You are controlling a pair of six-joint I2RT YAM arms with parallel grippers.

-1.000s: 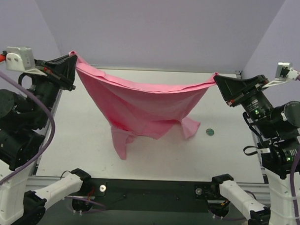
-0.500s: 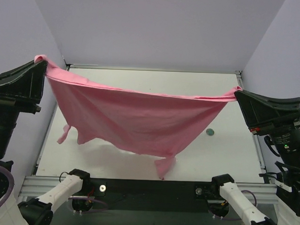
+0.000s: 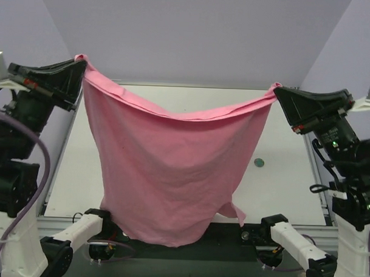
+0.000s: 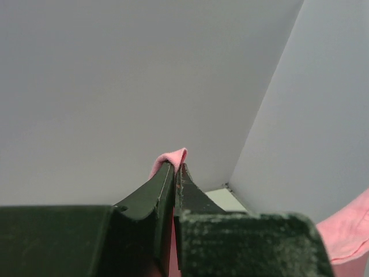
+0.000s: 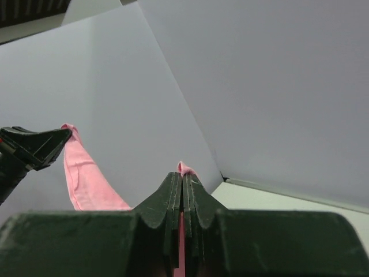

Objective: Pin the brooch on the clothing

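Observation:
The pink clothing (image 3: 172,168) hangs spread in the air between both arms, its lower edge dropping over the table's near edge. My left gripper (image 3: 81,62) is shut on its upper left corner, and a pink fold (image 4: 173,157) pokes past the tips in the left wrist view. My right gripper (image 3: 276,90) is shut on the upper right corner, with a bit of pink cloth (image 5: 185,168) showing above the tips. The brooch (image 3: 258,161), a small dark round disc, lies on the table right of the hanging cloth, below the right gripper.
The white table (image 3: 282,148) is walled by pale lilac panels at the back and sides. The two arm bases (image 3: 273,230) sit at the near edge, the left one partly covered by the shirt's hem. The left gripper (image 5: 40,144) shows in the right wrist view.
Both grippers have moved up, holding their corners. The shirt, stretched wide and low half a second ago, now hangs long and flat down over the near edge.

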